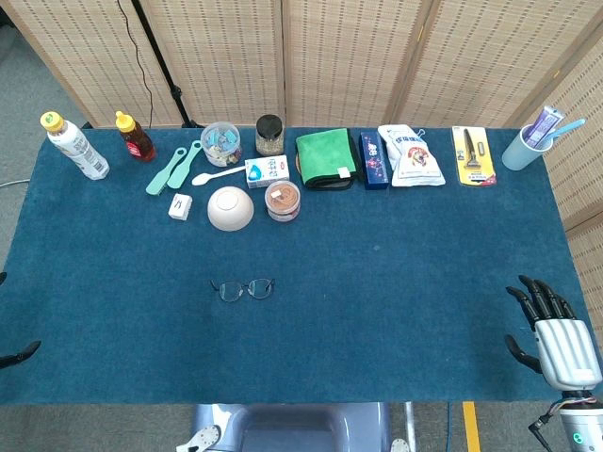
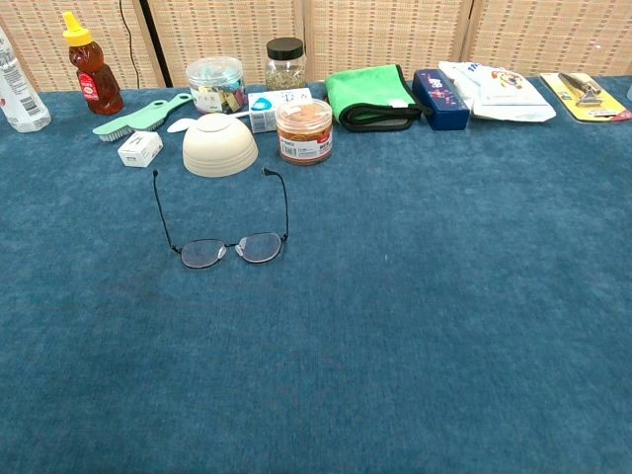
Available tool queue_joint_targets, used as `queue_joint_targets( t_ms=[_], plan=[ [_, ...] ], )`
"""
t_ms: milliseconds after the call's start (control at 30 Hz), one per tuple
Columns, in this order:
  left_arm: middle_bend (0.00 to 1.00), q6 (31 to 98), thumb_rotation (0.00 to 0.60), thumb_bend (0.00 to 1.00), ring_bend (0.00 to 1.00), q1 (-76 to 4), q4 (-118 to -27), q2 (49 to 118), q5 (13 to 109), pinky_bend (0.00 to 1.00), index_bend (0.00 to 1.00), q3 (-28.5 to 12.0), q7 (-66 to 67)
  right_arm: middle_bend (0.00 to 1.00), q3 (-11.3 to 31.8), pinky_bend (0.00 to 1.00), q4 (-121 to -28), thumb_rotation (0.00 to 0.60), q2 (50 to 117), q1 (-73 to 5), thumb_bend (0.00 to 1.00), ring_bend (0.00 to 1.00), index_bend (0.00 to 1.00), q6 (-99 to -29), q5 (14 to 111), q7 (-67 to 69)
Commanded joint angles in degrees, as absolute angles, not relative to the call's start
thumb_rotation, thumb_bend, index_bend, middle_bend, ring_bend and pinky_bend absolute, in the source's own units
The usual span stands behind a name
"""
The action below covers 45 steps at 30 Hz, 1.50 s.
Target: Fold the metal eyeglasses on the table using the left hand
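While unfolded, with both temples spread and pointing toward the far row of goods: metal eyeglasses (image 2: 233, 247), lenses toward the robot, lying flat on the blue table cloth (image 1: 377, 311), left of centre, well apart from both hands.

Left hand (image 1: 19, 356): only dark fingertips showing at the left edge of the head view, near the table's front corner; whether spread or clenched, cannot tell. Nothing seen in it.

Right hand (image 1: 551, 334): at the table's near right corner, silver back upward, dark fingers spread apart, holding nothing. Absent from the chest view.

Far row, left to right:
- white bottle with yellow cap (image 1: 73, 144), upright.
- honey bottle (image 2: 93, 63), bear-shaped, yellow cap, upright.
- mint-green brush (image 2: 140, 116), flat, beside a small white box (image 2: 139, 148).
- clear jar with mixed small items (image 2: 215, 83).
- white spoon (image 1: 217, 175), bowl end toward the left.
- upturned cream bowl (image 2: 219, 144), just behind the eyeglasses' temple tips.
- small white-and-blue carton (image 2: 275, 107), on its side.
- dark-lidded glass jar (image 2: 285, 62), upright.
- round tub with orange-brown contents (image 2: 304, 130), just beside the bowl.
- folded green cloth (image 2: 368, 95) with black edge.
- dark blue box (image 2: 440, 98).
- white printed pouch (image 2: 497, 91).
- yellow carded tool pack (image 2: 585, 95).
- pale blue cup (image 1: 523, 148) holding a toothpaste tube and brush, far right.

Behind the table: woven folding screen (image 1: 349, 56).
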State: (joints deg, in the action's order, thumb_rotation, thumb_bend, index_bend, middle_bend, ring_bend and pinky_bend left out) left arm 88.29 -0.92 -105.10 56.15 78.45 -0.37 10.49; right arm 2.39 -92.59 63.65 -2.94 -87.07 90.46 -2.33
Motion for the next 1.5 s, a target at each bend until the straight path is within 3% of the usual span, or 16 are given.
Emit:
queue_joint_targets(
  t_ms=[33, 333, 700, 1167, 1500],
  plan=[
    [0.00, 87.72, 0.491, 0.05, 0.00, -1.13, -105.05, 56.42, 78.42, 0.00, 0.05, -0.47, 10.72, 0.09, 2.36, 0.19, -92.64, 0.600, 63.52, -2.85, 0.31, 0.10, 0.19, -87.00, 90.16, -2.38],
    [0.00, 85.03, 0.489, 0.05, 0.00, -2.69, -105.21, 55.77, 79.26, 0.00, 0.02, -0.93, 10.24, 0.09, 2.25, 0.19, -92.57, 0.600, 63.10, -2.26, 0.31, 0.10, 0.19, -87.83, 89.95, -1.98],
    [0.00, 74.94, 0.486, 0.05, 0.00, -9.08, -104.29, 54.99, 79.46, 0.00, 0.00, -2.45, 6.22, 0.09, 1.95, 0.19, -92.83, 0.600, 62.58, -1.00, 0.31, 0.10, 0.19, -89.32, 89.66, -2.03],
    [0.00, 57.28, 0.483, 0.05, 0.00, -22.53, -98.50, 59.17, 85.22, 0.00, 0.00, -4.38, -10.79, 0.09, 1.81, 0.19, -94.01, 0.600, 61.65, 0.41, 0.31, 0.10, 0.20, -90.88, 89.44, -2.93],
    [0.00, 50.67, 0.483, 0.05, 0.00, -30.61, -91.63, 65.64, 91.31, 0.00, 0.00, -3.26, -25.93, 0.09, 1.82, 0.19, -94.56, 0.600, 61.20, 1.30, 0.31, 0.10, 0.20, -91.78, 89.21, -3.36]
  ],
)
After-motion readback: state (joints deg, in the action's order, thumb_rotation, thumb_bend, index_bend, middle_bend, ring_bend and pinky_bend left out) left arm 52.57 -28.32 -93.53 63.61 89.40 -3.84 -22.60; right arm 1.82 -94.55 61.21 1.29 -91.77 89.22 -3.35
